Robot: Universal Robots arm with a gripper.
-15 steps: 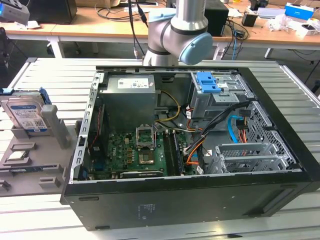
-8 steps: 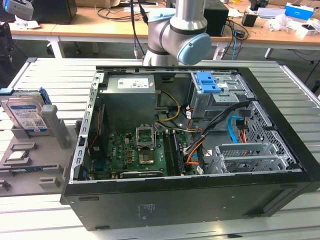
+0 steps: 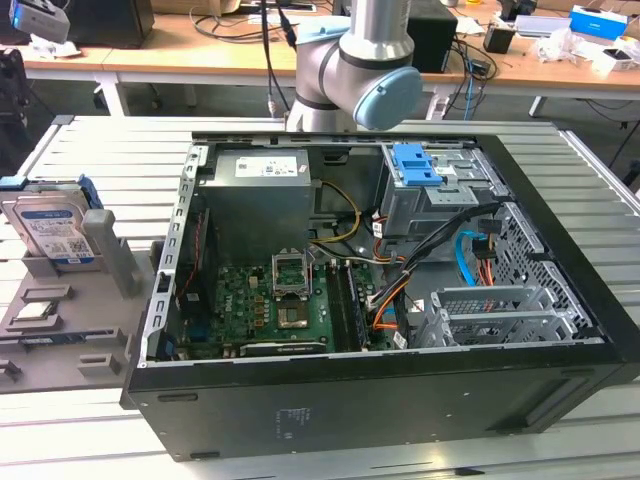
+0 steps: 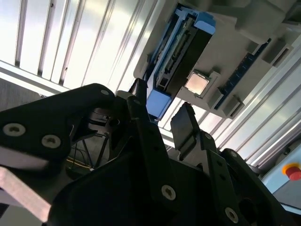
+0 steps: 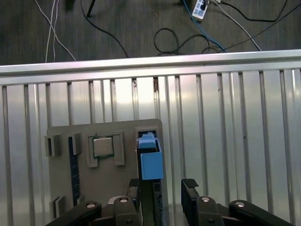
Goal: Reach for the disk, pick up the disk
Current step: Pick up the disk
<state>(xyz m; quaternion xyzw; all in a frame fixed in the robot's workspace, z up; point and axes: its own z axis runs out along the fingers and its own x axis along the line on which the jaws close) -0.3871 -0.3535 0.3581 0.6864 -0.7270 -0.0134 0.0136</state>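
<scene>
The gripper [image 5: 162, 187] hangs with its black fingers [image 5: 190, 188] spread wide, holding nothing. Below their gap, apart from them, the disk [image 5: 151, 165] stands on edge in a grey holder [image 5: 63, 183]. A processor chip [image 5: 102, 147] sits beside it, and the holder rests on the slatted table [image 5: 235, 141].

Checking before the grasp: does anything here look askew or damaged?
Nothing stands out. The disk stands on edge in its slot in the gray holder, the processor chip sits flat in its recess, and the open gripper hovers by the disk.
</scene>
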